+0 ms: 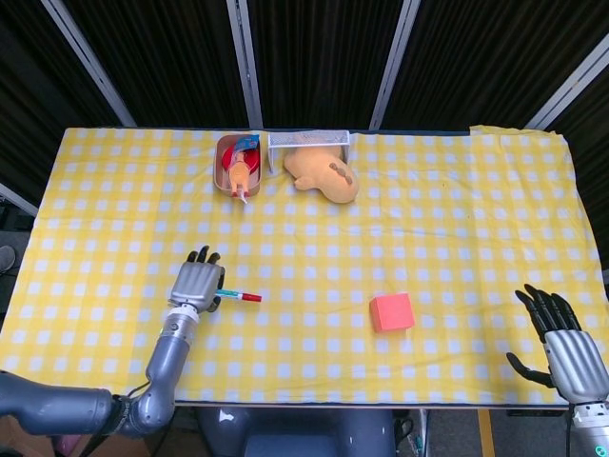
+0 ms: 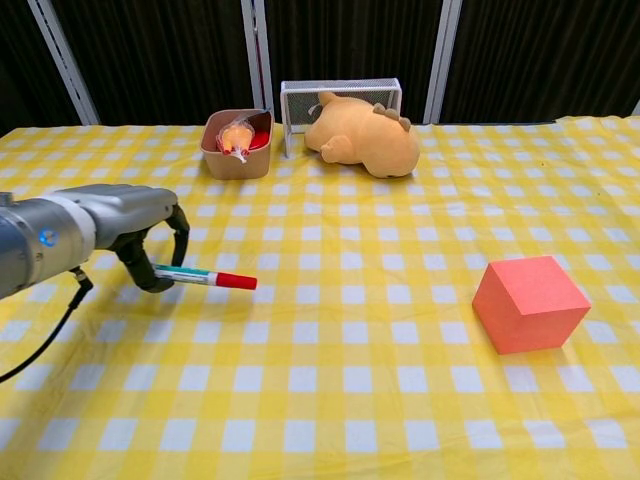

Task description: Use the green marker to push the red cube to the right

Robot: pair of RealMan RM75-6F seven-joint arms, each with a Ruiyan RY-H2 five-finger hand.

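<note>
Currently I'm gripping the green marker (image 2: 205,277) in the left hand (image 2: 150,248), well apart from the red cube (image 2: 529,302) sitting on the tabletop (image 2: 320,400); right hand (image 1: 561,343) idling, fingers spread, holding nothing.

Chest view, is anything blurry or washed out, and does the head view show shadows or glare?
Chest view: the left hand, green marker and red cube look sharp, with only a soft shadow under the cube. Head view: even light on the tablecloth, no glare, black backdrop; the right hand is cut by the frame's bottom edge.
</note>
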